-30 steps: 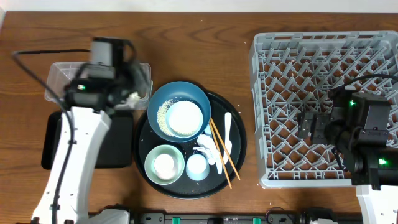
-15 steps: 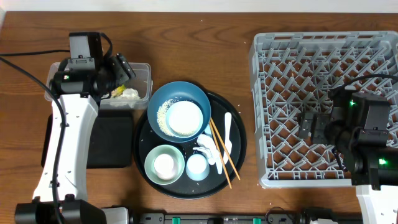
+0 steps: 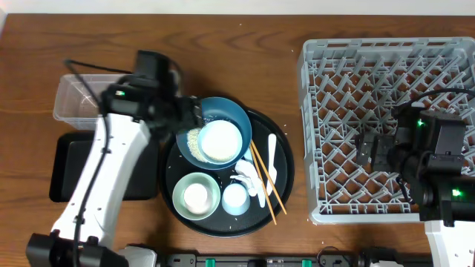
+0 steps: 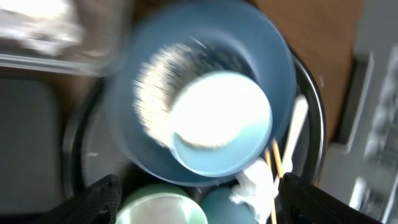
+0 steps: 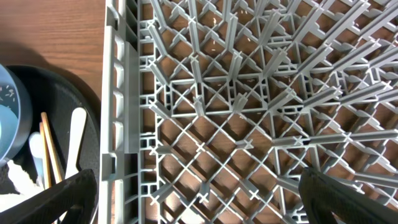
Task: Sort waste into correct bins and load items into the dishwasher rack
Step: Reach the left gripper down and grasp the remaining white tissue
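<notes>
Your left arm [image 3: 104, 163] stood up from the near left corner, its white link slanting forward and inward. Its dark wrist was bent over at the top, and the left gripper [image 3: 189, 119] pointed down toward the middle with its jaws spread wide and nothing between them; the blurred wrist view showed only its two dark fingertips [image 4: 99, 196] at the bottom corners. Your right arm [image 3: 438, 170] sat at the near right with green lights lit on its dark body, and the right gripper [image 3: 369, 152] pointed left, its jaws fully apart and empty.
</notes>
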Robot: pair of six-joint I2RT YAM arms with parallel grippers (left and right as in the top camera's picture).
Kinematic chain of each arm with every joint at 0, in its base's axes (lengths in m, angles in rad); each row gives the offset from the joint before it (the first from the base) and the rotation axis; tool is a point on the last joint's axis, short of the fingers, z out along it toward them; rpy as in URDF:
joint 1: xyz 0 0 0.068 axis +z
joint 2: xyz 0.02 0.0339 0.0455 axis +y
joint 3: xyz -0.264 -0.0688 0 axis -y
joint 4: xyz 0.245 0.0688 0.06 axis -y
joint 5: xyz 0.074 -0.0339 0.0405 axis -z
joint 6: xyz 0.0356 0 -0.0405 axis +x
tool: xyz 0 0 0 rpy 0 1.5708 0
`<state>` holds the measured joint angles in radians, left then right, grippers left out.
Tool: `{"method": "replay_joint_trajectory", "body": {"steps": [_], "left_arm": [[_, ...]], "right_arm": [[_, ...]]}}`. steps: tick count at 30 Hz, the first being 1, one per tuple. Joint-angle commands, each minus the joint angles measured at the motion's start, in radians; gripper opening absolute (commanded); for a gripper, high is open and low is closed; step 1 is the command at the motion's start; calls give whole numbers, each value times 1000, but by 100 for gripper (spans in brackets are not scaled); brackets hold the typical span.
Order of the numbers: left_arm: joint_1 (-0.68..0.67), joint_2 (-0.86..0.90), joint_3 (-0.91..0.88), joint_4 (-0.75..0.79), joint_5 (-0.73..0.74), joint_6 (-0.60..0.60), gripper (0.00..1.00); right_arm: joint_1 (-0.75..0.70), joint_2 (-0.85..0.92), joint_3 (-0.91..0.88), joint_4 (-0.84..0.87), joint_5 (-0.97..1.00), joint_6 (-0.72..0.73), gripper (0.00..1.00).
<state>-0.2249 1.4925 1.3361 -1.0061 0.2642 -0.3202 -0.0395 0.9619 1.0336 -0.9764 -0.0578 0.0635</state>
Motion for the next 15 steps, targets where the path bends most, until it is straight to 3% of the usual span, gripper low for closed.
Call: {"method": "replay_joint_trajectory", "body": {"steps": [1, 15], "left_arm": [[-107, 14, -25, 4, 16, 77, 82], [-473, 237, -26, 19, 13, 117, 79]], "right_arm": [[10, 0, 18, -4, 5, -12, 99], [10, 0, 18, -11, 5, -13, 99]]}}
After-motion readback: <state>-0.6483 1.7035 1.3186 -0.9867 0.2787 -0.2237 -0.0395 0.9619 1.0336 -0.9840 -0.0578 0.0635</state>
